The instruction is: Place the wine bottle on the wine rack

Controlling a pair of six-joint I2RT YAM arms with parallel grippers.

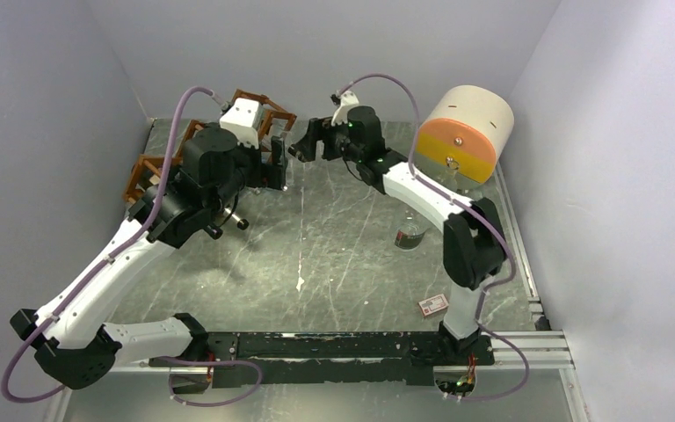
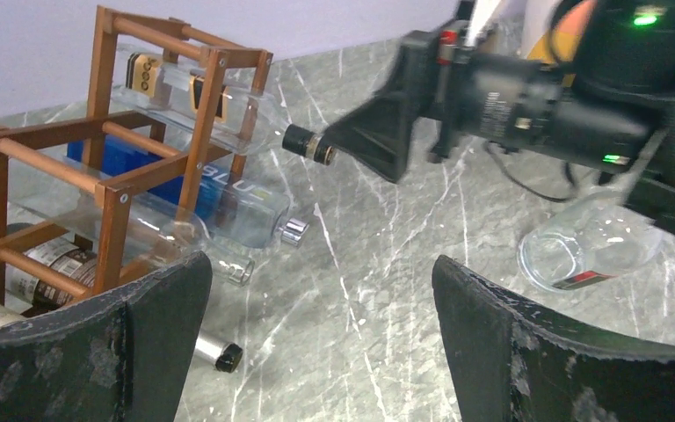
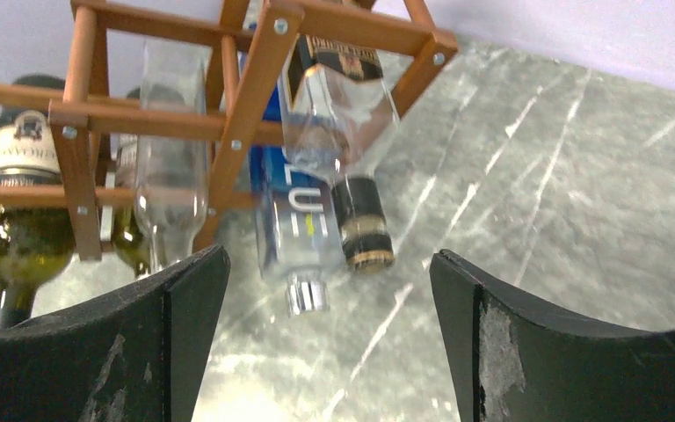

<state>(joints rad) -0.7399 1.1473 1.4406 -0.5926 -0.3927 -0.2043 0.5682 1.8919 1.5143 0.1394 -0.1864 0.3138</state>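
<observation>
The wine rack (image 2: 105, 180) of reddish-brown bars stands at the back left (image 1: 259, 105) with several bottles lying in its cells. In its top cell lies a clear wine bottle (image 2: 228, 110) with a black and gold cap (image 3: 362, 224), neck sticking out toward the right arm. My right gripper (image 3: 330, 334) is open, its fingers just short of that cap and holding nothing; it also shows in the top view (image 1: 301, 145). My left gripper (image 2: 321, 343) is open over bare table beside the rack's front, near the necks of the lower bottles.
A blue-labelled bottle (image 3: 286, 220) with a silver cap, a green bottle (image 3: 13, 237) and other clear bottles fill lower cells. A clear bottle (image 2: 589, 251) lies on its side at the right. An orange and cream drum (image 1: 466, 132) stands back right, a small red box (image 1: 433, 304) near front.
</observation>
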